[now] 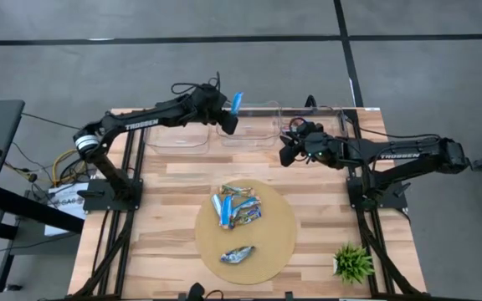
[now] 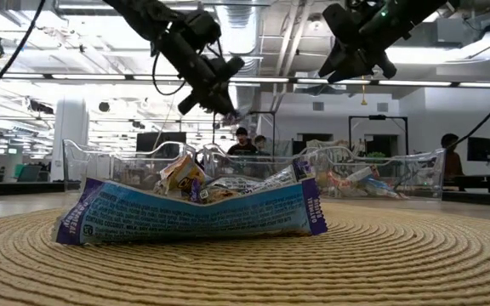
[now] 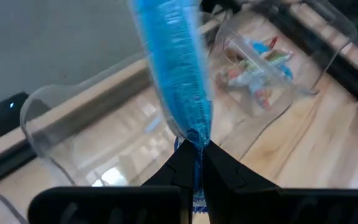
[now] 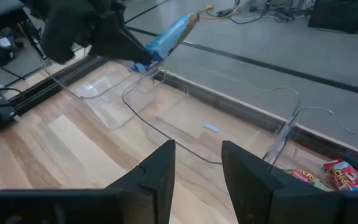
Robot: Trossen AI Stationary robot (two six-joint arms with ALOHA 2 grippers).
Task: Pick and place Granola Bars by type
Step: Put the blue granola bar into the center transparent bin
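We hold a blue bar point(image 1: 238, 102) in the left pincer point(image 1: 229, 117), clamped at its lower end, long axis upright, above the middle bin point(image 1: 262, 138) at the tabletop's far edge. The right pincer point(image 4: 197, 165) hovers partly open, empty.

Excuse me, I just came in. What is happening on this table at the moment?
The robot is sorting granola bars by type. The left gripper is shut on a blue bar and holds it in the air at the clear bins along the table's far edge. The right gripper is open and empty, near the right-hand bin, which already holds some bars. Several more bars wait on the round woven mat.
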